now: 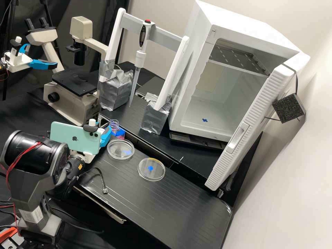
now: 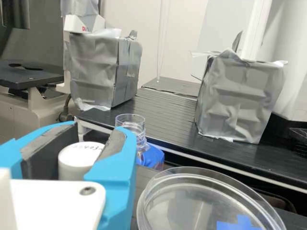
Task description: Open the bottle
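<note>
Claw [image 1: 106,136] fingers bright blue, pads dark grey. Cap [image 2: 79,160] white, dark handwriting on top. Bottle [image 1: 114,123] clear at the neck, blue and pink lower down. High view, from bottle: 6 o'clock, clear near dish [image 1: 113,153], blue cross; 4–5 o'clock, clear far dish [image 1: 158,175], blue blob, yellow streak; 9 o'clock, mint phone [image 1: 64,136]. Bench [image 1: 155,207] black, thin parallel lines. White cabinet door [image 1: 256,117], ribbed.

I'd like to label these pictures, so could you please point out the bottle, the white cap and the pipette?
Bottle [image 2: 140,136], wrist view: its clear neck.
White cap [image 2: 73,168], wrist view: its side.
Pipette [image 1: 139,60], high view: its white lower body.
</note>
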